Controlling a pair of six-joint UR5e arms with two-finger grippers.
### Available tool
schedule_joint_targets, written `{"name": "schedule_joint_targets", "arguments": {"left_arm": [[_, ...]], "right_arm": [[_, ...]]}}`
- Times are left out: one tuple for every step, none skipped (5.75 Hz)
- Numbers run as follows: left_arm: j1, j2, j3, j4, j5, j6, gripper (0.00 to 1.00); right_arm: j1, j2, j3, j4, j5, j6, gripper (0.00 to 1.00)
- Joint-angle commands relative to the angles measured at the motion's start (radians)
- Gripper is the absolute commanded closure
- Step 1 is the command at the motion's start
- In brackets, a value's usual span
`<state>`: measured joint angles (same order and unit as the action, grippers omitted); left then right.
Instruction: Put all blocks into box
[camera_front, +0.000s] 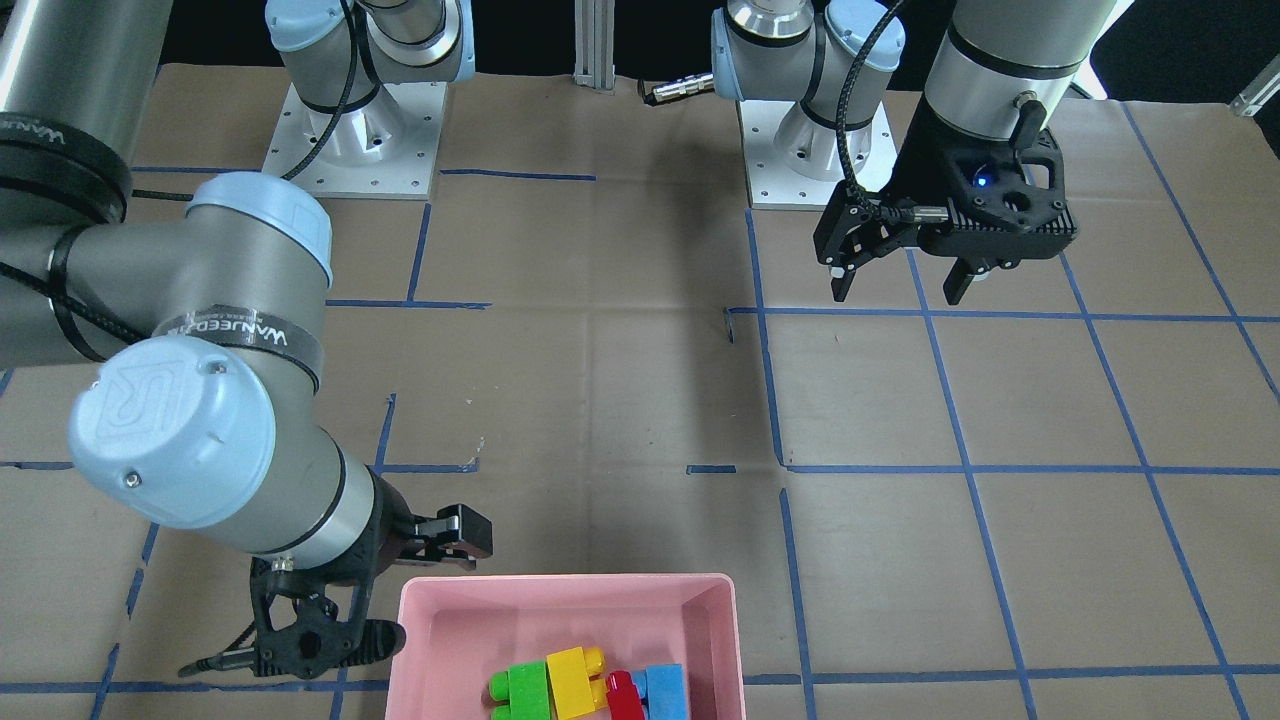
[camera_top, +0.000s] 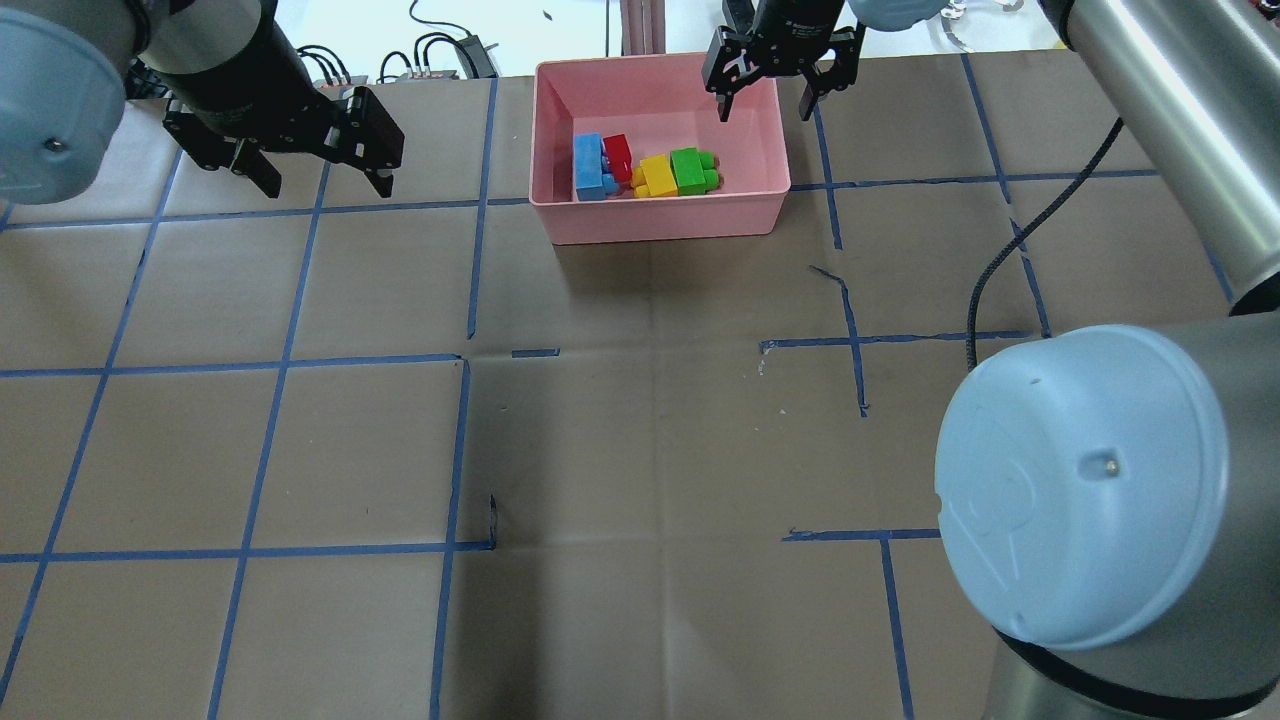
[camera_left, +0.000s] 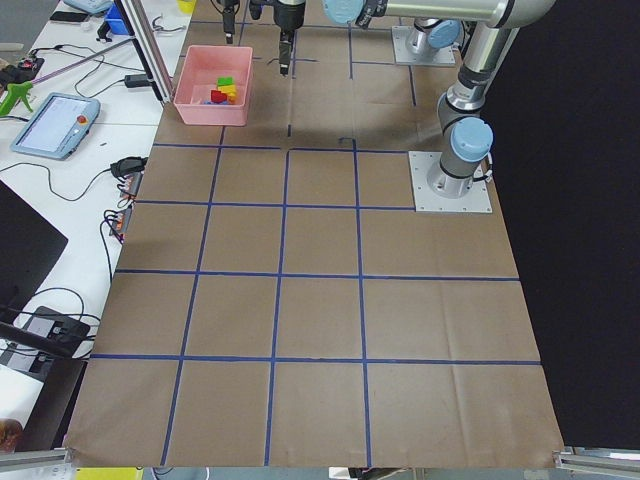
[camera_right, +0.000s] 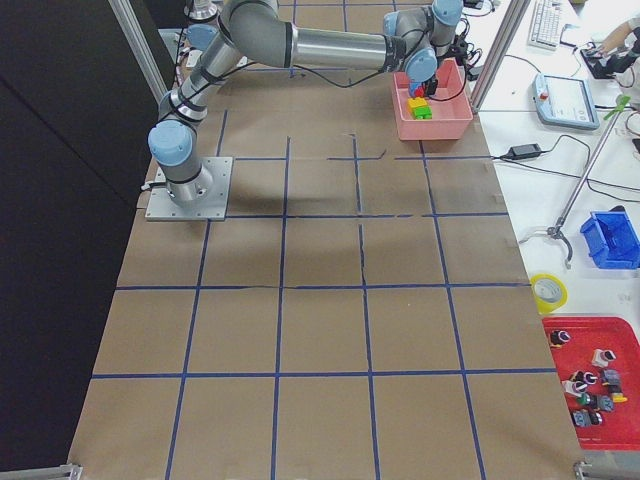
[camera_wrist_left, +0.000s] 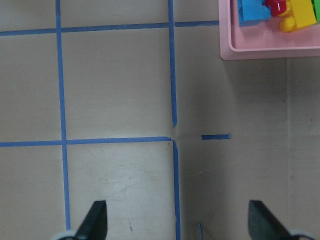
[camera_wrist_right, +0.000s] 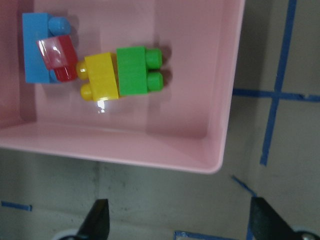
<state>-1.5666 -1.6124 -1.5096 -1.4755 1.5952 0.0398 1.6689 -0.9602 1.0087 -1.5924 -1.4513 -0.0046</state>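
The pink box (camera_top: 660, 212) stands at the table's far middle. In it lie all four blocks in a row: light blue block (camera_top: 589, 166), red block (camera_top: 618, 156), yellow block (camera_top: 657, 176), green block (camera_top: 689, 170). They also show in the right wrist view: blue (camera_wrist_right: 34, 47), red (camera_wrist_right: 58, 59), yellow (camera_wrist_right: 101, 76), green (camera_wrist_right: 132, 70). My right gripper (camera_top: 763, 108) is open and empty above the box's near right corner. My left gripper (camera_top: 325, 185) is open and empty, well to the left of the box, above the bare paper.
Brown paper with blue tape grid lines (camera_top: 280, 365) covers the table. The two arm bases (camera_front: 355, 140) stand at the robot's side. My right arm's elbow (camera_top: 1080, 490) fills the overhead view's lower right. Cables and a tablet (camera_left: 55, 125) lie beyond the table's far edge.
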Motion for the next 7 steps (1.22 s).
{"name": "schedule_joint_targets", "arguments": {"left_arm": [[0.000,0.000,-0.003,0.003,0.000,0.000,0.00],[0.000,0.000,-0.003,0.004,0.000,0.002,0.00],[0.000,0.000,-0.004,0.007,0.000,0.002,0.00],[0.000,0.000,-0.004,0.008,0.000,0.002,0.00],[0.000,0.000,-0.006,0.008,0.000,0.002,0.00],[0.000,0.000,-0.006,0.009,0.000,0.002,0.00],[0.000,0.000,-0.008,0.009,0.000,0.002,0.00]], "right_arm": [[0.003,-0.154,0.071,0.130,-0.034,-0.059,0.00],[0.003,-0.287,0.225,0.114,-0.037,-0.061,0.00],[-0.001,-0.398,0.384,0.106,-0.035,-0.058,0.00],[-0.005,-0.464,0.494,0.088,-0.038,-0.060,0.00],[-0.006,-0.495,0.574,0.039,-0.113,-0.057,0.00],[-0.015,-0.529,0.602,0.035,-0.119,-0.060,0.00],[-0.020,-0.531,0.593,0.038,-0.103,-0.058,0.00]]}}
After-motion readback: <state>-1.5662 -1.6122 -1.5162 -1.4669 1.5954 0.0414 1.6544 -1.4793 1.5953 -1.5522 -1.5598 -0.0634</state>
